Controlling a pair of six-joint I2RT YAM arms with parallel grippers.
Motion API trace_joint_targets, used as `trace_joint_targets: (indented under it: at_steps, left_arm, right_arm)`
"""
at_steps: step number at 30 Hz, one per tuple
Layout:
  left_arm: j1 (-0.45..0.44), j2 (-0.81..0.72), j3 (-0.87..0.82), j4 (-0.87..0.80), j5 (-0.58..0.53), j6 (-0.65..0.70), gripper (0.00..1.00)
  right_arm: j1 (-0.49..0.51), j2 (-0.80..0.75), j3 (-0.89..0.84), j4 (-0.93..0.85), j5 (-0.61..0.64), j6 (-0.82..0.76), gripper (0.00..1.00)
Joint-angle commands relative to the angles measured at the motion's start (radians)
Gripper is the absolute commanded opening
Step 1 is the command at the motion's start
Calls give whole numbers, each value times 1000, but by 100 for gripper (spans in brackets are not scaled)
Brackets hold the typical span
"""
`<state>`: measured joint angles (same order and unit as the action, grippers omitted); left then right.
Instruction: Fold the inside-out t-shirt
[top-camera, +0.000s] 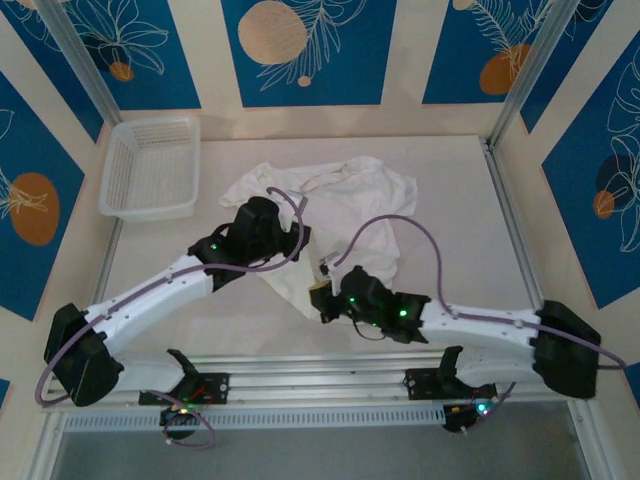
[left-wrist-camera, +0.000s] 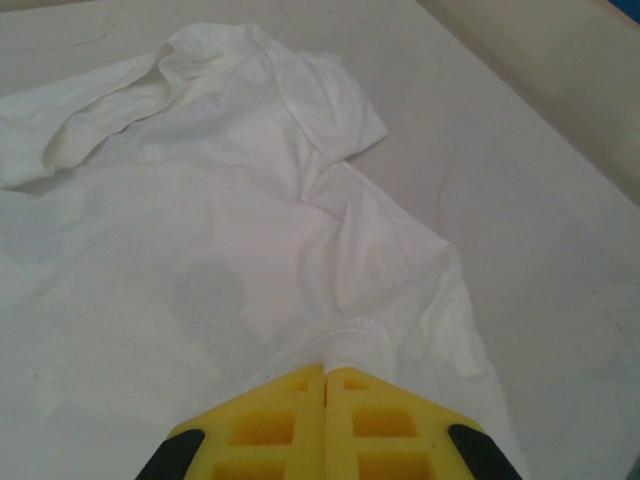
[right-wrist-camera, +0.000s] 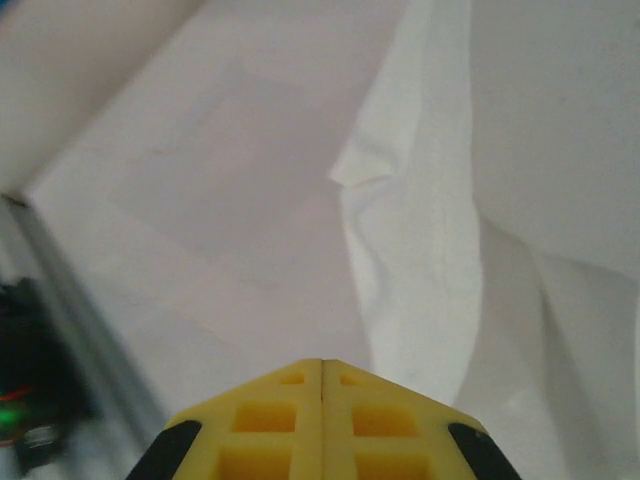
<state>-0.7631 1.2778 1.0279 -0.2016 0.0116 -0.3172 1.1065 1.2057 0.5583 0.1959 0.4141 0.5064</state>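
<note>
Left end effector (left-wrist-camera: 325, 372) pinches shirt (left-wrist-camera: 200, 230) hem, lower frame.
Right end effector (right-wrist-camera: 322, 362) closed, seemingly holding the shirt; flattening likely needs it gripping the edge.

I get soft, even light from overhead, with only faint shadows on the table (top-camera: 465, 200). The top view is a little soft. The white t-shirt (left-wrist-camera: 250, 220) nearly washes out in my left wrist view; the right wrist view is blurred, worst at its left edge.
</note>
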Motion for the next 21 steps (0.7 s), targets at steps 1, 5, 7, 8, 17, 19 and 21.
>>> trace_joint_targets:
  at_steps: [1, 5, 7, 8, 17, 19, 21]
  left_arm:
    - [10, -24, 58, -55, 55, -33, 0]
    - [16, -37, 98, -86, 110, -27, 0]
    - [16, -50, 114, -103, 119, -8, 0]
    - [16, -54, 122, -113, 120, -1, 0]
    - [16, -32, 242, -157, 303, 4, 0]
    - [17, -17, 292, -138, 329, -45, 0]
    - [15, 10, 355, -148, 334, -81, 0]
  right_arm:
    - [-15, 131, -14, 271, 236, -187, 0]
    - [-112, 272, 21, 387, 298, -280, 0]
    - [-169, 332, 60, 374, 341, -328, 0]
    - [-195, 354, 70, 390, 360, -357, 0]
    - [-439, 339, 136, 405, 293, -365, 0]
    - [-393, 351, 109, 469, 307, -378, 0]
    - [-311, 374, 73, 572, 335, -409, 0]
